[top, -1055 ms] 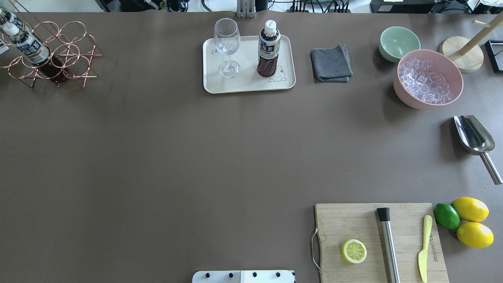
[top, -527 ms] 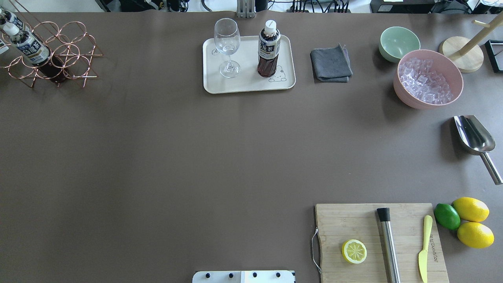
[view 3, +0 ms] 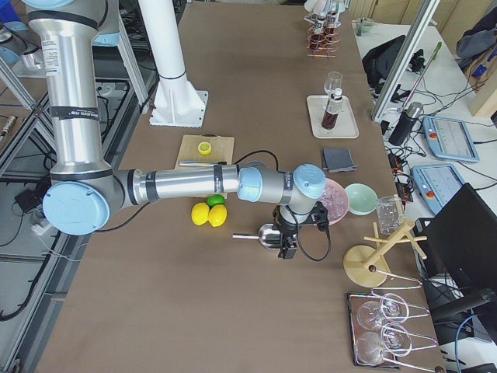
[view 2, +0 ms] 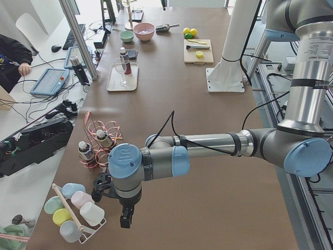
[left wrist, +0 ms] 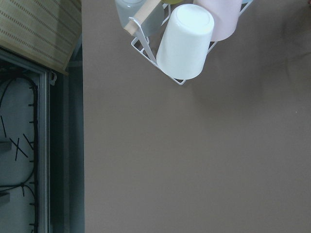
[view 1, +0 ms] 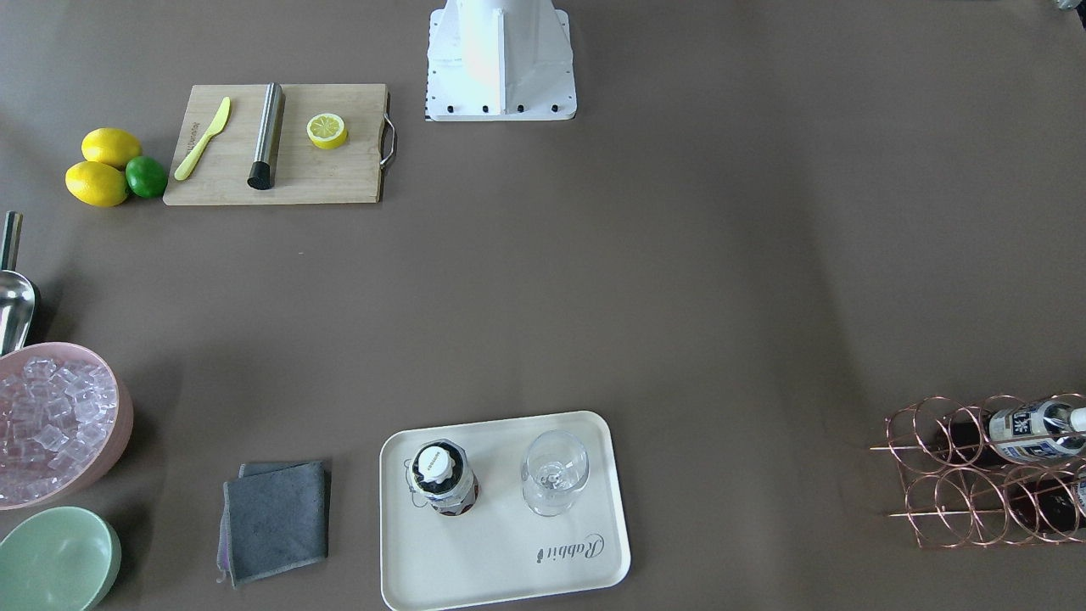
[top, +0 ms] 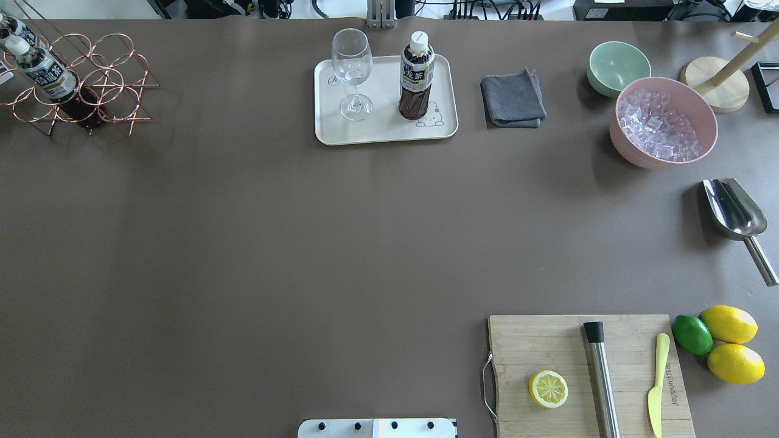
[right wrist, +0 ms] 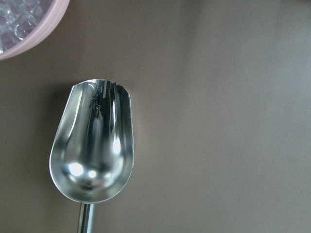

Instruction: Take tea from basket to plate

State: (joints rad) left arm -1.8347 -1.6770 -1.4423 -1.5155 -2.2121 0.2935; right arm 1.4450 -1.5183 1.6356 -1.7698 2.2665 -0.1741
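- The cutting board (top: 548, 340), nearest the robot's base, carries a halved lemon, apart from this job.
- The left hand (view 2: 125, 224) hangs over the worktop's (top: 304, 243) left end beside a cup rack (left wrist: 184, 41). The right hand (view 3: 286, 250) hangs over the metal scoop (right wrist: 92, 155). Both are well apart from the tea, and I cannot tell whether either is released or clenched.
- The worktop is a flat, matte brown sheet.
- At the far edge the tea (top: 417, 76) stands upright and capped on the plate (top: 377, 131), beside the glass (top: 352, 67). It seems set there for pouring, so I judge the transfer done.
- The basket (top: 115, 67), in the far left corner, cradles spare bottles (top: 48, 76) tilted in its rings.
- Cables and equipment lie beyond.
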